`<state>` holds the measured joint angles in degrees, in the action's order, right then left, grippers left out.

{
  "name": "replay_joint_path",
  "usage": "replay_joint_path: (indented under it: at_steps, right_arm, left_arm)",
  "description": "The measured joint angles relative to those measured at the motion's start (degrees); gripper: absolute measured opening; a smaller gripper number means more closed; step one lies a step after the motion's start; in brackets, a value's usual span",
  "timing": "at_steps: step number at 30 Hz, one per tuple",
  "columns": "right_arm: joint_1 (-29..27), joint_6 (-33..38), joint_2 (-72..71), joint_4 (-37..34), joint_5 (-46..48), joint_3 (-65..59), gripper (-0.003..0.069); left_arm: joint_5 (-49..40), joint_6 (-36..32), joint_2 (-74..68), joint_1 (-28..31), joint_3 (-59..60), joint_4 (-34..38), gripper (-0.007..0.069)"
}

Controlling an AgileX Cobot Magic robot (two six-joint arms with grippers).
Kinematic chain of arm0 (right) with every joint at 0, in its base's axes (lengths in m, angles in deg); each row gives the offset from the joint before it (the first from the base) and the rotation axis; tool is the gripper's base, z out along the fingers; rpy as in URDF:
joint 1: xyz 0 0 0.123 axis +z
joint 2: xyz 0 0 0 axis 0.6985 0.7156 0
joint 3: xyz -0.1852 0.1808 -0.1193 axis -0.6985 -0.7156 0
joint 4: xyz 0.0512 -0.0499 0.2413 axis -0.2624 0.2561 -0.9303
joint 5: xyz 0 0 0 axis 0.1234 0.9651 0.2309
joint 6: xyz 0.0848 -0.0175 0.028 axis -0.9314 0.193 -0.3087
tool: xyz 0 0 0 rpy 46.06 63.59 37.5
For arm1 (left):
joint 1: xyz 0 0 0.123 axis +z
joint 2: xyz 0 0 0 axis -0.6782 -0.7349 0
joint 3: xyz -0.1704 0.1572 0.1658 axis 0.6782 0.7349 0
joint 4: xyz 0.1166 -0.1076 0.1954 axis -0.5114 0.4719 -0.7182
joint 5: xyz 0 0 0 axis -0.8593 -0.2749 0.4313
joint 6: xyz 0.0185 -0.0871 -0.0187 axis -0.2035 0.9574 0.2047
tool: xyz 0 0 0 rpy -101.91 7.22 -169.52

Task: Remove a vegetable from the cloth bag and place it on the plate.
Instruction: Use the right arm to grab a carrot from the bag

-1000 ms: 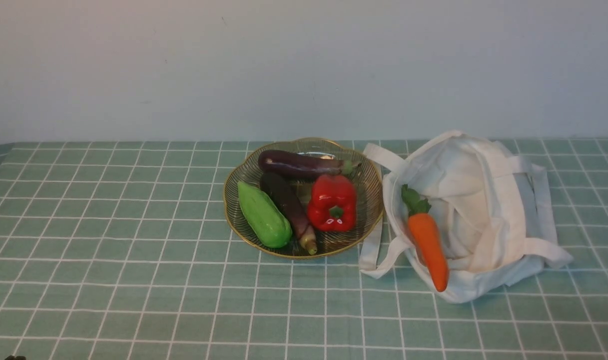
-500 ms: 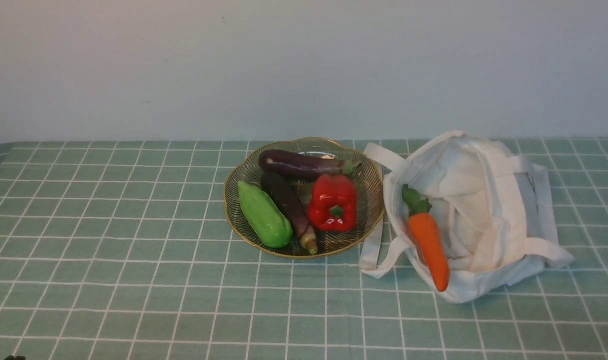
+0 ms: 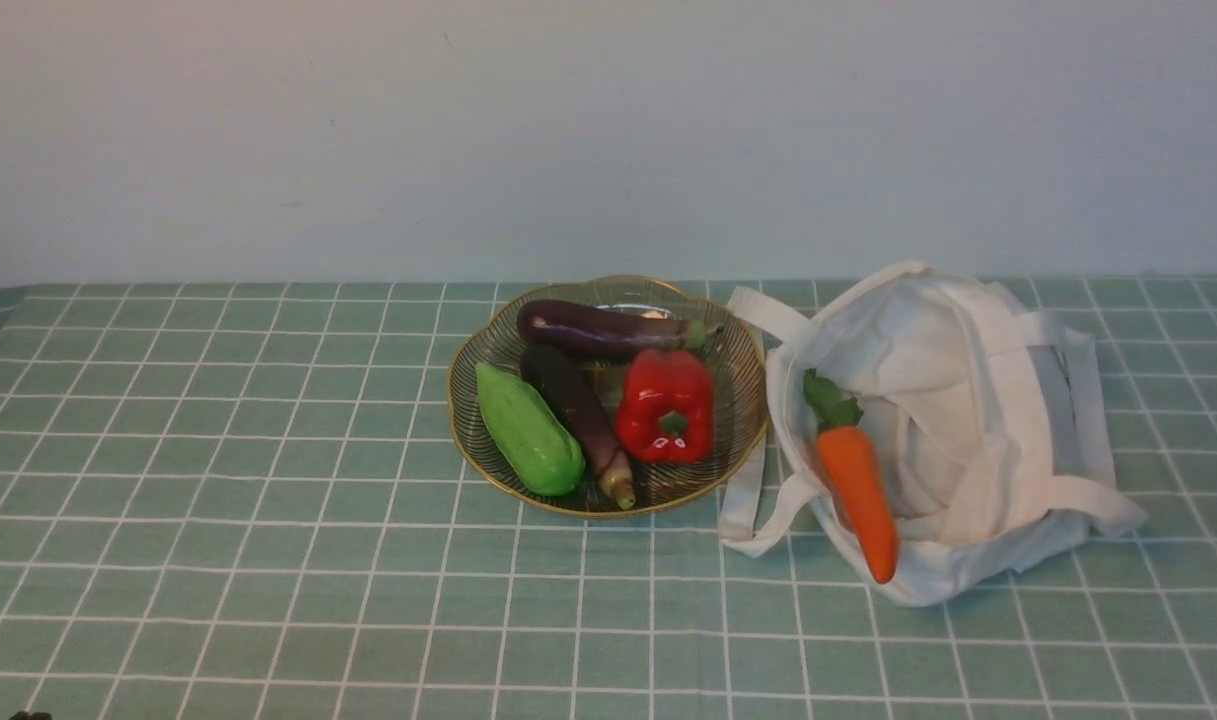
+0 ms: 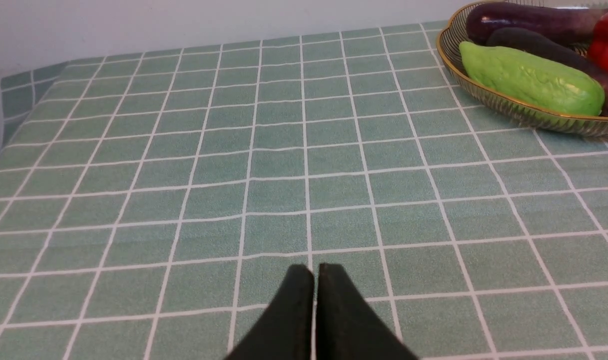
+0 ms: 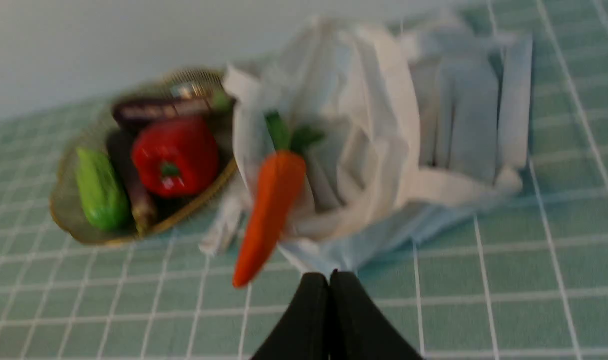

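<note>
While carrot [image 3: 856, 490] lies across bag [image 3: 968, 400] mouth | plate [image 3: 740, 370] holds pepper [image 3: 665, 400], gourd [image 3: 528, 430], two eggplants [image 3: 603, 330] | left gripper [image 4: 315, 270], right gripper [image 5: 328, 277] closed, empty

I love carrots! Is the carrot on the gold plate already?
No, the carrot lies in the cloth bag's opening, beside the plate.

Your left tool [image 4: 313, 274] is pinched tight, black fingers [image 4: 294, 315] pressed together, pointing out low over the counter [image 4: 333, 150]. Your right tool [image 5: 328, 280], same story: fingers flush against each other, over the counter too, that view blurred.
</note>
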<state>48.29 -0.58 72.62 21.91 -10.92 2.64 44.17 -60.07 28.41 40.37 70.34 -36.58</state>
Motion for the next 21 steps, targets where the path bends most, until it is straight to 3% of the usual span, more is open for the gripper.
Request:
replay_joint_path:
  at_steps: [8, 13, 21]
  right_arm:
    - [3.85, 6.21, 25.63, -10.02, -5.43, 3.62, 0.0067]
    - [7.51, 9.65, 37.76, -11.44, -7.75, 11.42, 0.0195]
    - [8.11, 11.63, 50.08, -13.5, -9.49, 19.91, 0.0384]
  left_arm:
    - [0.0, 0.0, 0.0, 0.0, 0.0, 0.0, -0.0005]
    - [0.0, 0.0, 0.0, 0.0, 0.0, 0.0, -0.0005]
    - [0.0, 0.0, 0.0, 0.0, 0.0, 0.0, -0.0005]
